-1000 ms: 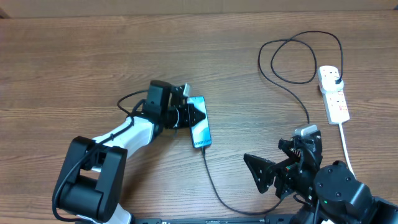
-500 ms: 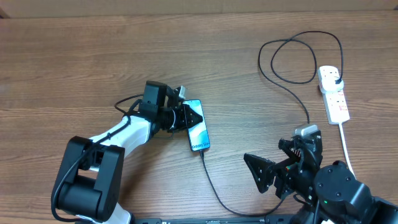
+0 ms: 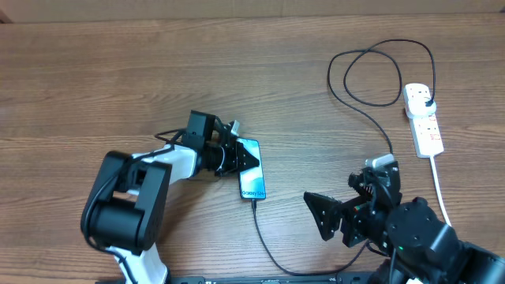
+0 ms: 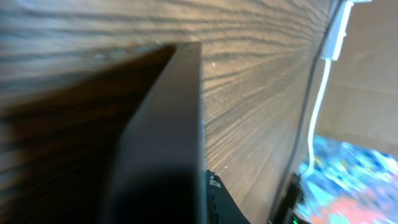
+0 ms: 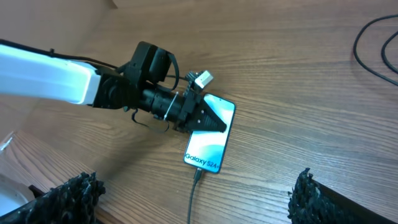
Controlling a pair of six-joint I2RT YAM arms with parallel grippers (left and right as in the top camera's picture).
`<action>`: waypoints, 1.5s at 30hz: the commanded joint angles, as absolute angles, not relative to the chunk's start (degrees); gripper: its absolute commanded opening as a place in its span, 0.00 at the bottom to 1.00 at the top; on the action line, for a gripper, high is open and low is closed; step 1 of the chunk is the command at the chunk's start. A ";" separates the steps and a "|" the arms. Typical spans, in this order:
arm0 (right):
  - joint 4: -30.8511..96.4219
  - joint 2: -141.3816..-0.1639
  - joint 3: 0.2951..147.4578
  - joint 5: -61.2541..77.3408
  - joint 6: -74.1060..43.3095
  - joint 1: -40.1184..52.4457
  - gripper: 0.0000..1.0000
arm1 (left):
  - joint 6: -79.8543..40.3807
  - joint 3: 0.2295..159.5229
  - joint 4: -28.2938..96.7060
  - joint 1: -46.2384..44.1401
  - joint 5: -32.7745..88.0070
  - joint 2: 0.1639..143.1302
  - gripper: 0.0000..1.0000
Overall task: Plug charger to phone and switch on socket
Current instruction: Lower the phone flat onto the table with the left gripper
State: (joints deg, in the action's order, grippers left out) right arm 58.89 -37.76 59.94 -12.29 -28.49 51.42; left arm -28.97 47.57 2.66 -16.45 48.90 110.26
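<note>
Charger (image 5: 194,193) looks seated in the phone; the socket switch is left, I judge.
My left gripper (image 3: 239,153), pinched closed, rests on the phone (image 3: 254,177) mid-table. My right gripper (image 3: 330,218), spread wide and empty, is nearer the socket (image 3: 424,118), which lies far-right, long axis near-to-far.

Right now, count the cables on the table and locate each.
2. The black charger cable runs from the phone to the power strip; the white cord trails from that strip, partly hidden behind the right arm.

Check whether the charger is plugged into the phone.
Plugged in: the charger has its connector tip seated in the phone at its bottom edge, just below the Galaxy S24 text.
</note>
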 commanded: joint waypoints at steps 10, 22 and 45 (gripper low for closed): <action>58.74 -43.13 60.05 -12.86 -28.73 51.29 1.00 | -27.42 48.05 2.83 -16.53 49.39 115.50 0.32; 58.67 -46.17 60.05 -13.06 -31.99 51.29 1.00 | -30.81 48.05 5.72 -16.67 43.90 115.50 0.40; 58.70 -46.33 60.05 -13.04 -31.97 51.29 1.00 | -34.46 56.34 22.94 -20.05 30.81 115.50 0.72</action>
